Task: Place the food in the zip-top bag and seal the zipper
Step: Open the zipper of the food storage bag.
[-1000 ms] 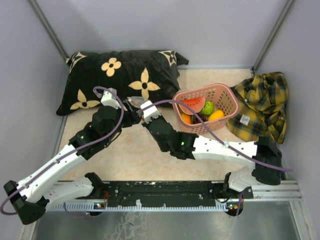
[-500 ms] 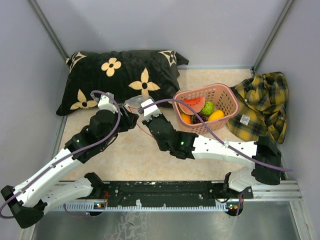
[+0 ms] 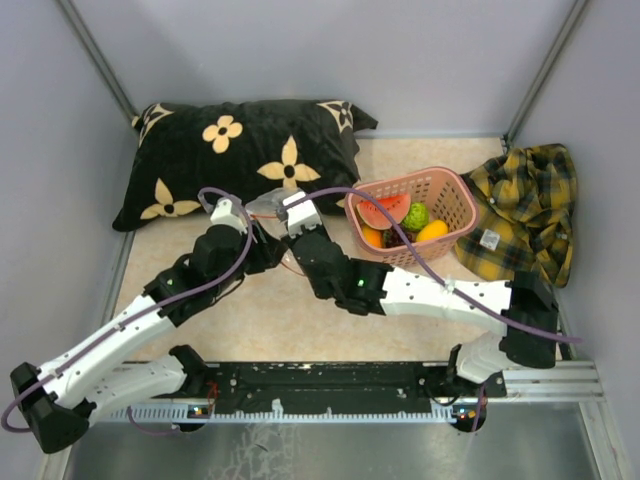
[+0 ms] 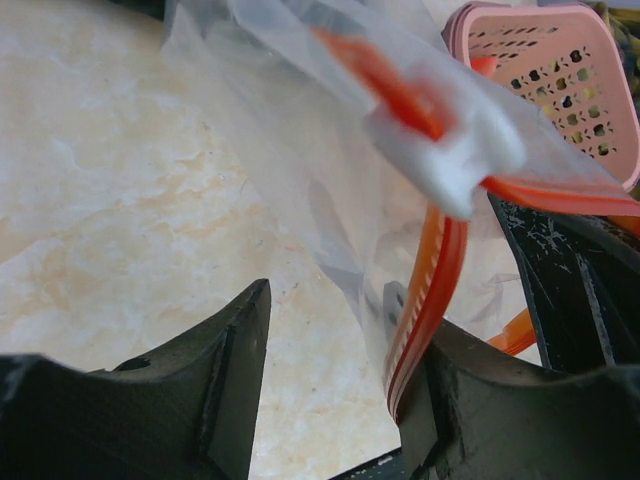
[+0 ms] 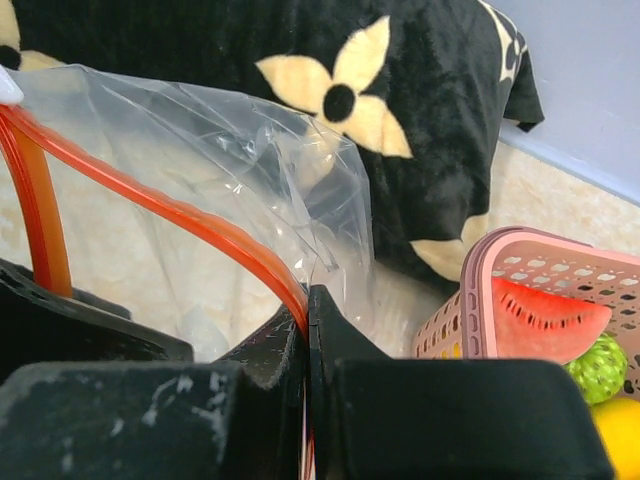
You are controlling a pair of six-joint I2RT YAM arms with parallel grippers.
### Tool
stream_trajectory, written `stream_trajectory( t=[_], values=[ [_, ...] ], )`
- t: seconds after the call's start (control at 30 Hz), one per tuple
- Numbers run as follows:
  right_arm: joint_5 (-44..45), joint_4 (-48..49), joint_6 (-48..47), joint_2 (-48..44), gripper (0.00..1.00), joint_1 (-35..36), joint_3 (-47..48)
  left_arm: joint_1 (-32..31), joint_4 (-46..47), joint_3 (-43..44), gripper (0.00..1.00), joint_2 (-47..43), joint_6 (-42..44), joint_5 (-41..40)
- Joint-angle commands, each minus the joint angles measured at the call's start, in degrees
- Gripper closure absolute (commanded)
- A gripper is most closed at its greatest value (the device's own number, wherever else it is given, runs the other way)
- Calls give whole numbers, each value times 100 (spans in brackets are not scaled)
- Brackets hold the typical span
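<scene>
Bag: the clear crinkly zip-top bag (image 3: pixel 266 208) is hanging lifted between the two grippers at mid-table, at 9 o'clock of the basket, presumably so its mouth is facing the fruit.
Zipper: the thin red-orange strip (image 5: pixel 180 215) is curving apart into two lips, so the mouth is gaping; a white slider tab (image 4: pixel 450 165) is sitting on it.
Right gripper (image 5: pixel 307 310): is clamping closed on the strip, holding one lip up.
Left gripper (image 4: pixel 330 320): is standing with jaws spread, film and strip draping between them against one finger; nothing is being pinched, and it is likely lining up for the other lip.
Food: the red watermelon slice (image 3: pixel 385 208), bumpy green fruit (image 3: pixel 415 215) and orange-yellow piece (image 3: pixel 432 230) are lying in the pink perforated plastic basket (image 3: pixel 455 190); none is bagged yet.
Surroundings: a black flower-print pillow (image 3: pixel 240 150) is lying at 12 o'clock of the bag, a yellow plaid cloth (image 3: pixel 525 210) at 3 o'clock beyond the basket, all on the beige table (image 3: pixel 260 320).
</scene>
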Motion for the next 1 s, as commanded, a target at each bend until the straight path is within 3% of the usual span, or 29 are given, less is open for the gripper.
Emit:
stream_trajectory(
  t=[0.0,0.2,0.4,0.73,0.97],
  values=[
    [56,83,579,59,100,-23,418,19,433,-148,45,109,-337,327],
    [1,-221,999,60,100,-201,465,9,613,-411,55,-65,-512,256],
    [-315,-558,1283,-88,100,-574,311,14,-70,-65,80,-112,-253,9],
    [-1102,-1193,1677,-172,100,-1157,154,14,-1636,1210,96,413,610,-886],
    [-1523,-1425,1870,-238,100,-1372,-15,32,-2165,2062,100,995,1383,-1146]
  ],
)
